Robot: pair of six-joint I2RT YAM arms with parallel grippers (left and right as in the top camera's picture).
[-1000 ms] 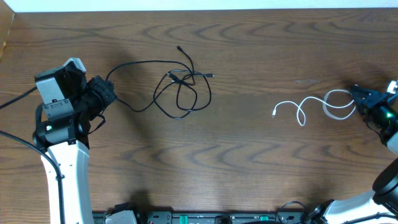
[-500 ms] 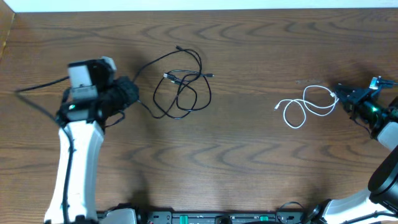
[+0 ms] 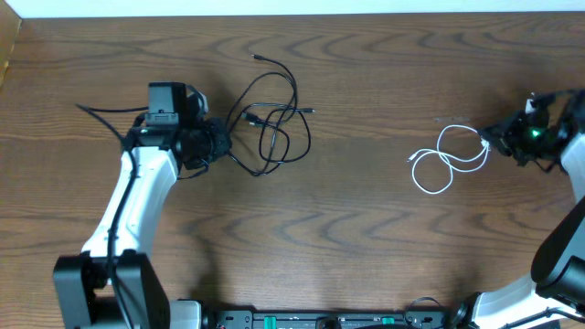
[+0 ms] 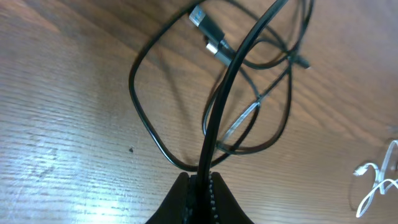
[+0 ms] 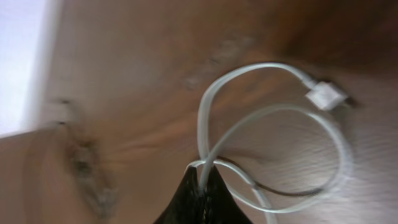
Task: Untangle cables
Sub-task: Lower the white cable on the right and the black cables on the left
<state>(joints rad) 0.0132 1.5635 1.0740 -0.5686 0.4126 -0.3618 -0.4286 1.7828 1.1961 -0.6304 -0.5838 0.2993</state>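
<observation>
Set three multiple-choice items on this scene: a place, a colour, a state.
1. Where is the white cable? A) in the black tangle B) apart, far right C) under the left arm
2. Colour of the cable in the left jaws? A) white B) black C) red
3. The right jaws are: A) wide open B) shut on nothing C) shut on the white cable
Key: B, overhead shows it alone at right; B, a black cable leaves them; C, the white cable leaves their shut tips.
</observation>
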